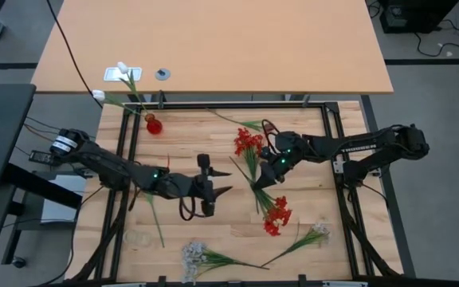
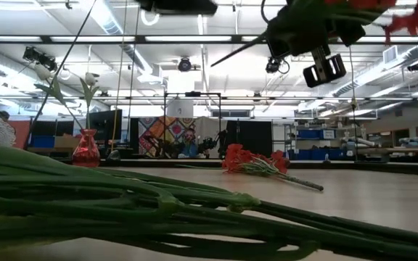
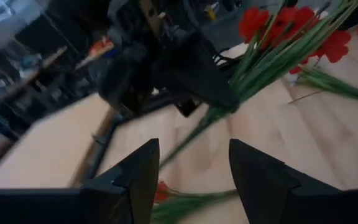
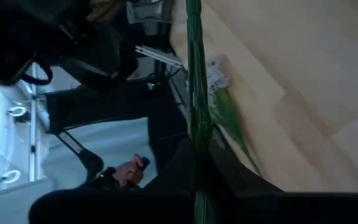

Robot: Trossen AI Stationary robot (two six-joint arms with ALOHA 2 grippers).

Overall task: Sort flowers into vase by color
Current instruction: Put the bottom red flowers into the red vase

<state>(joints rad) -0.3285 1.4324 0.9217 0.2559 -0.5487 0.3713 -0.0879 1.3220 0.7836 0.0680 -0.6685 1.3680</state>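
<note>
Dark fingers [image 4: 229, 177] pinch a green flower stalk [image 4: 195, 93].

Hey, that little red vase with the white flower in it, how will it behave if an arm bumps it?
The red vase looks small and narrow-based, so probably light and easy to tip. Its white flower leans far out on a long stalk, likely making it top-heavy on that side. Its rounded body suggests it might roll if knocked over.

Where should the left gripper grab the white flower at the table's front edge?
On the bare green stalk, mid-length, coming straight down. The white flower lies flat, its stalk running sideways, thin and clear of neighbours; the bushy head offers no firm hold. Left gripper is open.
</note>
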